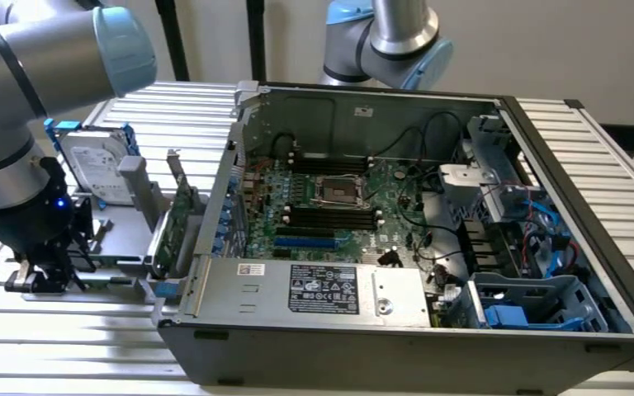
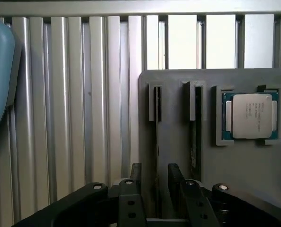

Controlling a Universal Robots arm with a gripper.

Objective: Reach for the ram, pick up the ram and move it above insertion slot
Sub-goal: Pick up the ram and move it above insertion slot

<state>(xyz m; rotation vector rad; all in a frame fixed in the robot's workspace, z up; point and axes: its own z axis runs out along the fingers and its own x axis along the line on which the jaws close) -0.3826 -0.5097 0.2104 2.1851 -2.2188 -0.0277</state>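
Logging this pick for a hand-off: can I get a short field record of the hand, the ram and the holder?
hand: open, straddling the ram, not closed on it
ram: on edge in a slot of the grey holder, not lifted
neighbouring slot: second stick
holder recess: processor chip
computer case: open, on the exterior view's right of the holder
black memory slots: inside the case

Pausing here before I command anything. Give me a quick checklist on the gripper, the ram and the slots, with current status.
1. Gripper open: ok.
2. Ram seated on edge in gray holder: ok.
3. Fingers on either side of ram: ok.
4. Ram gripped: not ok, nothing held.
5. Neighbouring stick clear of fingers: ok.
6. Black motherboard slots empty: ok.
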